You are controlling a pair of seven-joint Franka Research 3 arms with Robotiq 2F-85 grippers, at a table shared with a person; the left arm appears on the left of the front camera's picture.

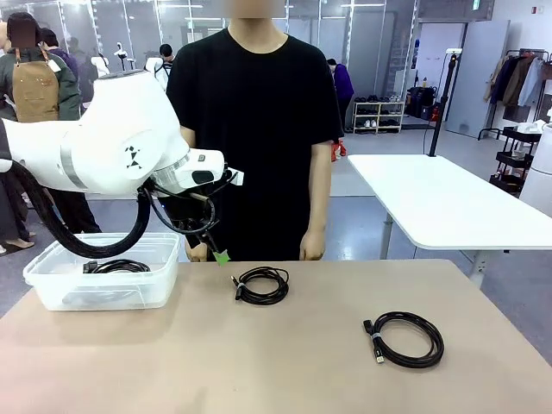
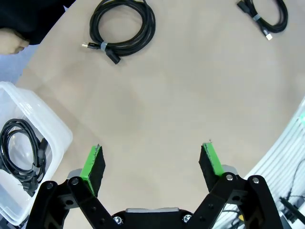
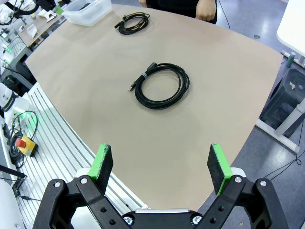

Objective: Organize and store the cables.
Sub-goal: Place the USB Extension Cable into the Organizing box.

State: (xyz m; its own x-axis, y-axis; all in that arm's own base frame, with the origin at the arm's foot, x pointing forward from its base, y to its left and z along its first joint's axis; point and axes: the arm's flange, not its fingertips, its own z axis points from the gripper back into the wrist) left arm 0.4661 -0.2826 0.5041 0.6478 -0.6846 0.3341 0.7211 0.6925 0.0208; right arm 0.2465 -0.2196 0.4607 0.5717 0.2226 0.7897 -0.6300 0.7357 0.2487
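Left gripper (image 2: 152,162), right gripper (image 3: 162,164) both spread, empty. One cable coil (image 1: 116,266) in clear bin (image 1: 52,293); middle coil (image 1: 261,285), right coil (image 1: 407,338) flat on table (image 1: 172,362). Pinch a single strand and you'll likely unwind it.

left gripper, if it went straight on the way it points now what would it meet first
Most likely the bare table: the left gripper, jaws open, aims between the clear bin and the nearer coiled cable, touching neither.

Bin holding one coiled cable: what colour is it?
The bin is clear, colourless plastic; it shows best in the front view.
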